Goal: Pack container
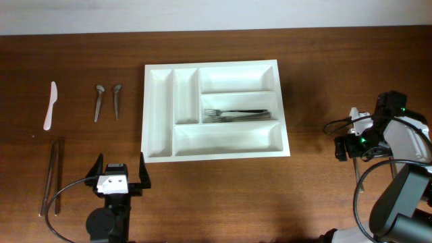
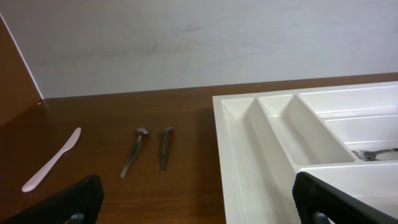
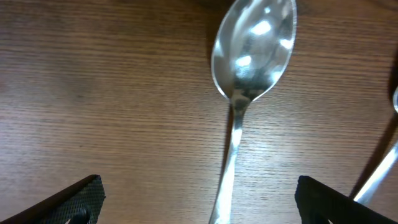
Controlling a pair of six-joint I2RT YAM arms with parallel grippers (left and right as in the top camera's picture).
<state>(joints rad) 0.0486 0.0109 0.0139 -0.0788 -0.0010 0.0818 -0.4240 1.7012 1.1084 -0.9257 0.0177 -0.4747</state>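
Container [image 1: 216, 154] at middle of surface [image 1: 310, 196], just beyond my left end effector [image 1: 120, 165], jaws wide, empty. My right end effector [image 3: 199, 205] well right of container, open over spoon [image 3: 254, 43].

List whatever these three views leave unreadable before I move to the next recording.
- Right wrist: the spoon handle runs off the bottom edge. A second utensil is cut by the right edge, so its type is unknown.
- Overhead: the forks in the container overlap and are too small to count.
- Overhead: the long thin pieces at far left are too small to identify.
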